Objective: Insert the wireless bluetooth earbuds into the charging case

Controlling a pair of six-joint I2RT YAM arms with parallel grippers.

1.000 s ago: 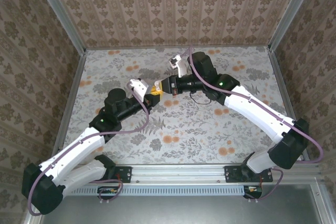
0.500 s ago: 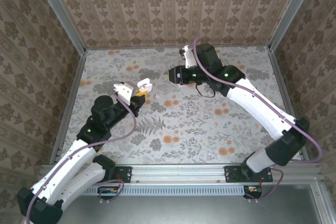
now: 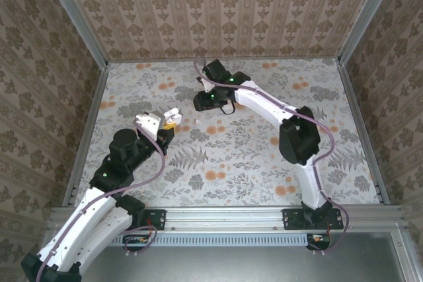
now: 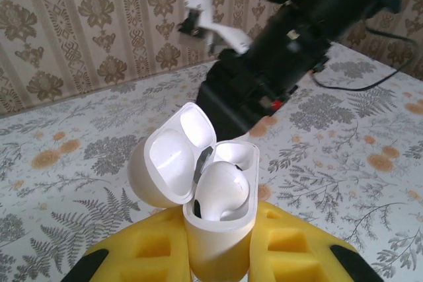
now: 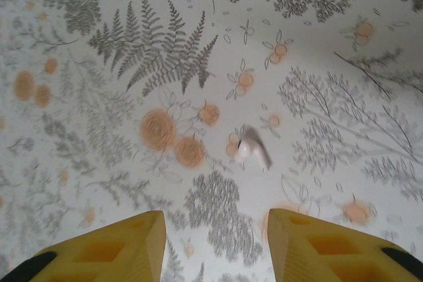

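My left gripper (image 4: 221, 259) is shut on the white charging case (image 4: 218, 239), gripping its lower body between yellow pads. The case's lid (image 4: 165, 166) is hinged open to the left. One white earbud (image 4: 221, 189) sits in the case's near socket. In the top view the left gripper (image 3: 168, 119) holds the case (image 3: 173, 113) left of centre. A second earbud (image 5: 253, 150) lies loose on the floral table, ahead of my right gripper (image 5: 215, 246), which is open and empty above it. The right gripper (image 3: 200, 102) hangs at mid-back.
The floral table (image 3: 264, 156) is walled by patterned panels at the back and sides. The right arm's dark wrist (image 4: 277, 57) looms just behind the held case in the left wrist view. A black cable (image 3: 228, 108) dangles under the right wrist.
The two grippers met at the table's centre a second ago and have parted. The left drew back leftward with the case. The right came down toward the table and opened its jaws.
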